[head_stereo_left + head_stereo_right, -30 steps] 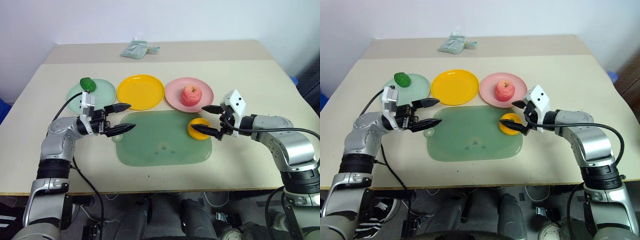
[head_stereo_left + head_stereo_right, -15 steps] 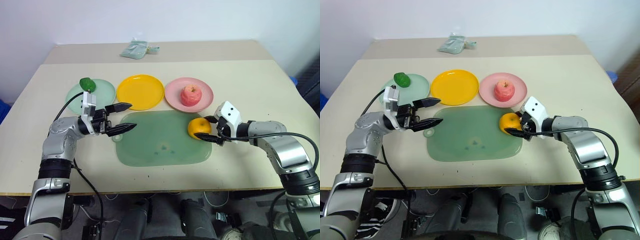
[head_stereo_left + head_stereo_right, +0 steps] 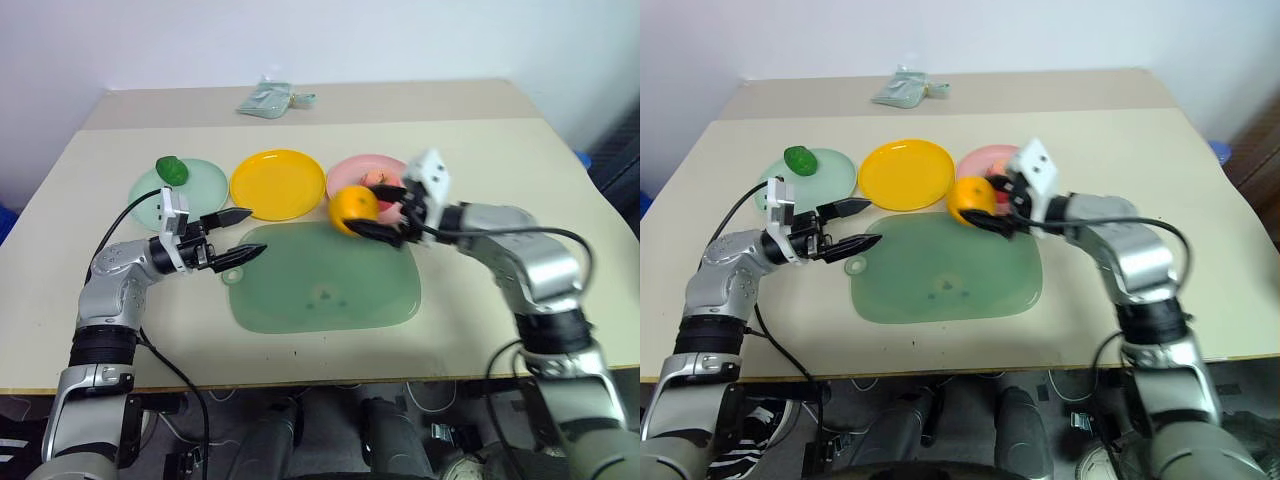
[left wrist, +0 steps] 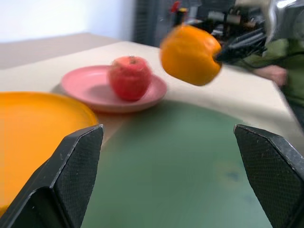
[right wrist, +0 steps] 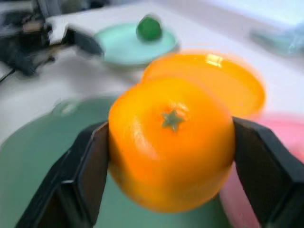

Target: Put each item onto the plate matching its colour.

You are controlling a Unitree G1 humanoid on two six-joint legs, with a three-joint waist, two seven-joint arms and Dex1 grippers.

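Observation:
The round orange (image 3: 353, 207) hangs in the air above the far edge of the pale green board (image 3: 325, 285), with my right gripper (image 3: 366, 212) shut on it. The orange (image 5: 171, 142) sits between that gripper's two black fingers. Behind it lie the yellow plate (image 3: 279, 183) and the pink plate (image 3: 362, 170), which holds the red-pink apple (image 4: 129, 76). The dark green bumpy fruit (image 3: 172, 169) rests on the mint green plate (image 3: 200, 185). My left gripper (image 3: 245, 235) stands open and empty at the board's left end.
A crumpled pale green packet (image 3: 268, 98) lies at the far side of the beige table (image 3: 480, 160). The table's near edge runs just below the board.
My right gripper closed on the orange, lifted it off the board's right end and carried it left and away from me, toward the yellow plate. The left gripper stayed put.

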